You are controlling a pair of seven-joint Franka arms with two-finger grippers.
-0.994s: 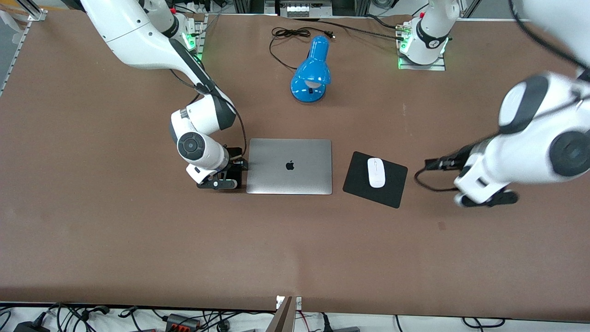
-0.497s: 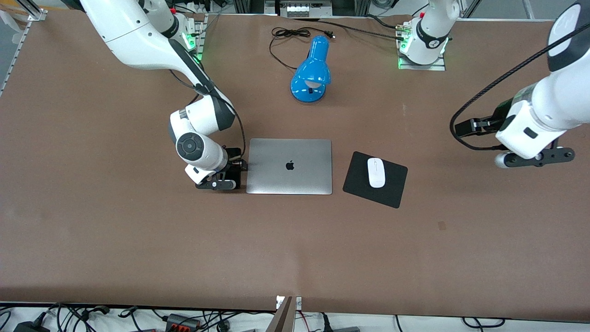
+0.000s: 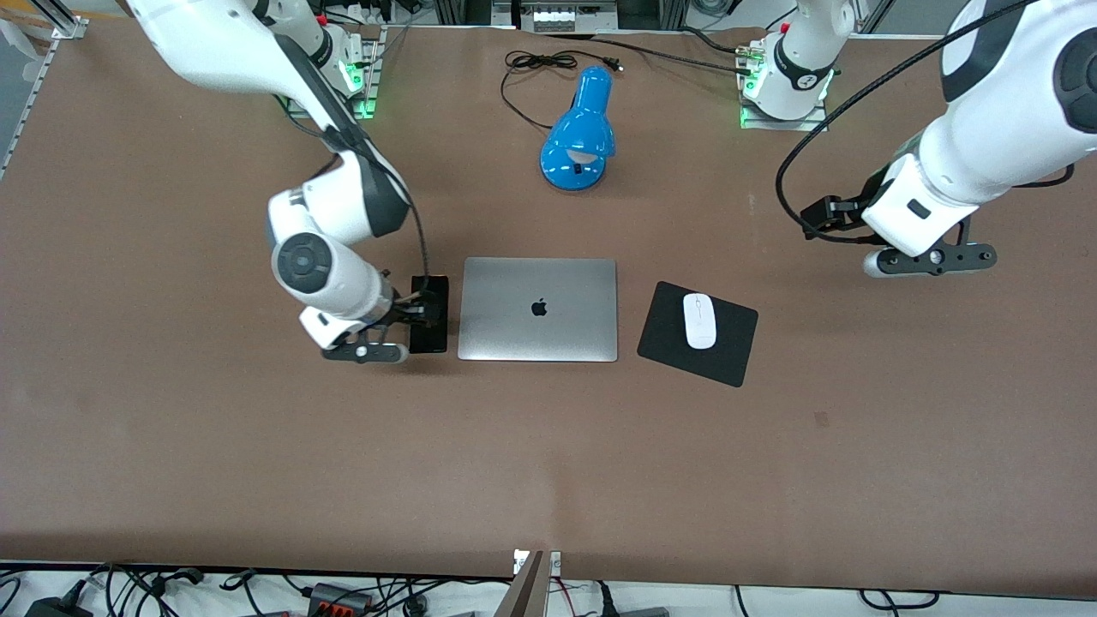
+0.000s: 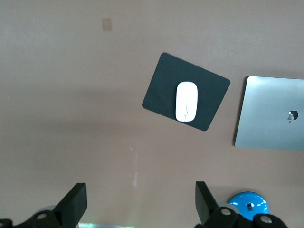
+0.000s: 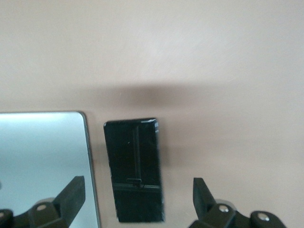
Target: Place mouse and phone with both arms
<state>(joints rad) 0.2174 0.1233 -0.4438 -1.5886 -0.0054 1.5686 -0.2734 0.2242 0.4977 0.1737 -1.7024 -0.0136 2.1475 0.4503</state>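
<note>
The white mouse rests on the black mouse pad, also seen as the mouse in the left wrist view. The slim black phone lies flat on the table right beside the closed silver laptop, at the right arm's end of it. My right gripper hangs well above the phone, open, its fingers on either side of it and touching nothing. My left gripper is up over bare table toward the left arm's end, open and empty, its fingertips wide apart.
A blue desk lamp lies farther from the front camera than the laptop, with its black cord coiled near the arms' bases. The brown table's edge runs along the front.
My right gripper has opened, let go of the phone and lifted away from it. My left arm has swung away from beside the mouse pad, up and back toward its base.
</note>
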